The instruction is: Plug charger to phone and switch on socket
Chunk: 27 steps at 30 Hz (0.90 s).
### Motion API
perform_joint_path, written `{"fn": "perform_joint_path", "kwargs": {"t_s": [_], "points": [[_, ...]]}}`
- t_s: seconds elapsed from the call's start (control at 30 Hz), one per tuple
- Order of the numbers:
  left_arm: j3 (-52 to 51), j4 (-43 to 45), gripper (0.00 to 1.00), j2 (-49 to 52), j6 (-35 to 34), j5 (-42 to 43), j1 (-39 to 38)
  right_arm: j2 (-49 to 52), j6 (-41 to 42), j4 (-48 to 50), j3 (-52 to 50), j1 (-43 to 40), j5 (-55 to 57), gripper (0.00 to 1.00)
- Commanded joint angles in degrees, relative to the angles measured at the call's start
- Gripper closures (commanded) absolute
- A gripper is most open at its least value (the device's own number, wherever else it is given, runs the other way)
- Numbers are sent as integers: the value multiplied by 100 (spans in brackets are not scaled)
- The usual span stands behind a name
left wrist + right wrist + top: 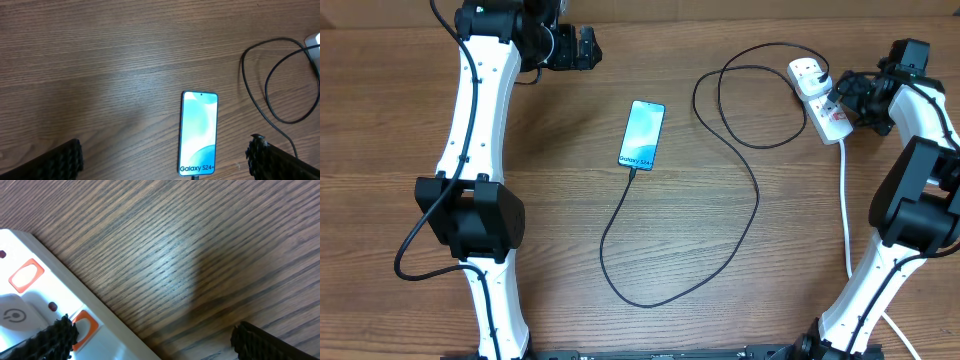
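Wooden table point(570, 230) is seen w/ both arms reaching toward the far side. L arm point(475, 120) is extended along the left edge, R arm point(910, 200) along the right. The charger point(757, 195), a thin black cable, is laid in wide loops from centre to far right. The socket point(830, 122) is placed at the far right; orange-red switches are visible on it. The phone point(642, 135) is laid flat near centre, screen lit, w/ the cable tip met at its near short edge; seating can't be told. Left gripper point(165, 160) is held above the table, far-left of the phone, jaws spread wide, nothing gripped. Right gripper point(157, 342) is held over the socket, jaws likewise wide, nothing gripped.
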Motion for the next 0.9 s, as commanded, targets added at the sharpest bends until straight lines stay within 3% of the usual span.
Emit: {"fn": "perform_joint_path", "kwargs": {"t_s": [0.0, 0.47, 0.87], "points": [[-31, 9, 0, 57, 107, -52, -39, 310, -208, -227, -114, 162, -203, 0], [-31, 11, 0, 57, 107, -52, -39, 105, -85, -378, -96, 153, -199, 0], [-31, 9, 0, 57, 107, -52, -39, -1805, -4, -1344, -96, 17, -203, 0]]}}
